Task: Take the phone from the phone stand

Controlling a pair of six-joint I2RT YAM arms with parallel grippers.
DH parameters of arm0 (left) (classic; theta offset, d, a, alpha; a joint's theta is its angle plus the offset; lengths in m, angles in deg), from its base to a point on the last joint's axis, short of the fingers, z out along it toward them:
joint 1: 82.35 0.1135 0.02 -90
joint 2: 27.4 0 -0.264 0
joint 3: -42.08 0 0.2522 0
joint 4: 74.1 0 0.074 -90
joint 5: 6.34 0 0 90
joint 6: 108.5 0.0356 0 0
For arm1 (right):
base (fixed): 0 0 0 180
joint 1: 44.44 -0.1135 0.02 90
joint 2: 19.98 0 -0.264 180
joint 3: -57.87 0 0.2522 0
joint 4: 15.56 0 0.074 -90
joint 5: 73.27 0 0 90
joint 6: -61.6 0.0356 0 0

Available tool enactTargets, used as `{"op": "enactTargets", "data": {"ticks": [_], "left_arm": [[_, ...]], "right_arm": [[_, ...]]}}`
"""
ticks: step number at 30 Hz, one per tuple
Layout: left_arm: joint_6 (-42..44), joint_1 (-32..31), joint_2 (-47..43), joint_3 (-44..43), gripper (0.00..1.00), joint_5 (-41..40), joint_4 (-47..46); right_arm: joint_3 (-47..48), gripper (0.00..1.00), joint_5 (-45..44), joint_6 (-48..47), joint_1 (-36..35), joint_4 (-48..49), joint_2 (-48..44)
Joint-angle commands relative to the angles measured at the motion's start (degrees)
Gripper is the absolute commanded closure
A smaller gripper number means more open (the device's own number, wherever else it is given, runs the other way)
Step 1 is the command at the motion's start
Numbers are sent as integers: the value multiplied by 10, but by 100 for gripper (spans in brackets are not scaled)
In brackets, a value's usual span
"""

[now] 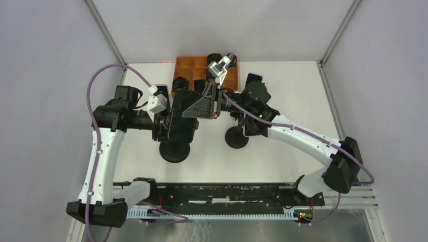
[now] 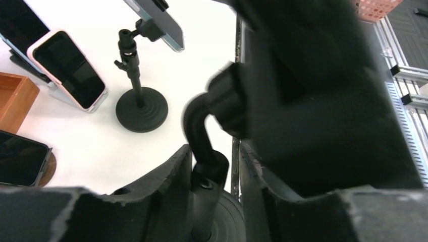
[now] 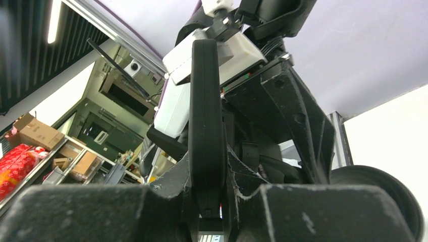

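Observation:
A black phone (image 1: 182, 126) sits in the clamp of a black phone stand with a round base (image 1: 175, 151). My left gripper (image 1: 164, 128) comes in from the left; in the left wrist view it (image 2: 214, 151) is closing around the stand's bent stem (image 2: 204, 169), above the base (image 2: 237, 217). The phone is a dark blur at the upper right (image 2: 313, 91). My right gripper (image 1: 194, 108) reaches from the right. In the right wrist view it (image 3: 207, 171) is shut on the phone (image 3: 206, 116), seen edge-on and upright between the fingers.
A second black stand (image 1: 236, 137) (image 2: 140, 108) with its own phone (image 2: 160, 20) stands just right of the first. An orange tray (image 1: 202, 68) is at the back. A white-cased phone (image 2: 68, 68) on a wedge and a phone on a wooden disc (image 2: 20, 159) lie nearby.

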Motion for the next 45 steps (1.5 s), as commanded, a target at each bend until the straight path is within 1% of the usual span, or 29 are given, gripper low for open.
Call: {"op": "enactTargets", "data": {"ticks": [1,5,7,8,9,10,12,13,14,15,16,17,18,19,22,25,27,31,36,40,42,45], "left_arm": [[-35,-1,11,9,59,13,-65],[-39,-1,24,8,78,16,-69],[-35,-2,25,9,89,11,-69],[-33,-2,26,9,95,7,-69],[-31,-2,26,9,97,3,-69],[-30,-1,26,9,98,-1,-70],[-29,-2,27,10,98,-8,-69],[-29,-1,28,10,98,-11,-69],[-29,-1,28,11,98,-13,-69],[-29,-2,27,12,98,-13,-69],[-29,-2,27,13,98,-15,-69],[-29,-2,27,14,98,-15,-69],[-29,-1,26,13,98,-16,-70],[-29,-2,26,11,98,-16,-71],[-34,-1,27,7,98,-22,-78],[-42,-1,26,14,98,-36,-98],[-53,-2,24,27,98,-60,-127],[-92,-1,21,70,98,-108,-192],[-118,-1,31,101,98,-115,-222],[-126,-1,40,118,98,-139,-260],[-131,-1,45,121,98,-160,-283],[-146,-1,50,126,98,-219,-322]], "right_arm": [[57,100,-19,22,-11,115,-4],[56,100,-19,20,-13,118,3],[51,100,-18,17,-13,118,3],[49,98,-17,14,-13,114,3],[46,87,-15,8,-12,105,3],[43,73,-13,-3,-11,96,3],[35,50,-11,-20,-8,79,1],[29,44,-12,-23,-5,77,-1],[21,40,-14,-22,-3,79,-3],[13,39,-14,-19,-2,84,-4],[9,40,-15,-18,-2,88,-5],[5,46,-15,-16,-2,89,-5],[2,55,-14,-15,-2,91,-5],[-1,60,-14,-15,-1,91,-6],[-6,69,-9,-17,-1,90,-11],[-7,88,-6,-22,-1,81,-21],[2,99,-6,-34,0,63,-26],[26,100,-3,-46,0,56,-37],[27,100,1,-43,-4,68,-51],[18,100,5,-27,-9,80,-63],[15,100,10,-24,-13,85,-67],[10,100,15,-36,-18,80,-78]]}}
